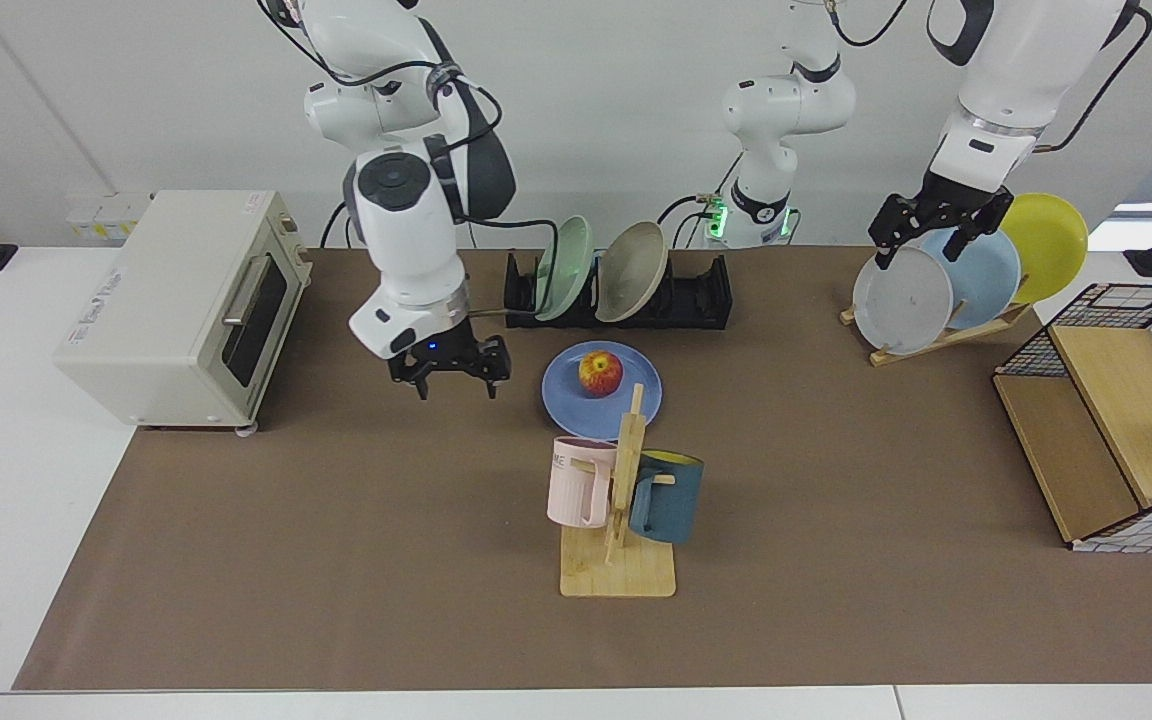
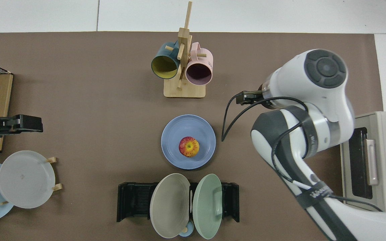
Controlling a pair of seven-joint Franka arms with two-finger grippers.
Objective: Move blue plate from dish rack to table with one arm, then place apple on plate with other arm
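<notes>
Currently the apple (image 1: 600,373) sits in the centre of the blue plate (image 1: 566,400), which lies flat on the table (image 1: 336,560) just in front of the dish rack (image 1: 701,295). Right gripper (image 1: 450,379) hangs beside the plate, fingers spread, empty. Left gripper (image 1: 932,228) waits above the grey plate (image 1: 901,300), fingers apart.

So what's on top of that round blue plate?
A small red and yellow apple sits near the middle of the round blue plate. The patch of plate beneath the apple is covered.
</notes>
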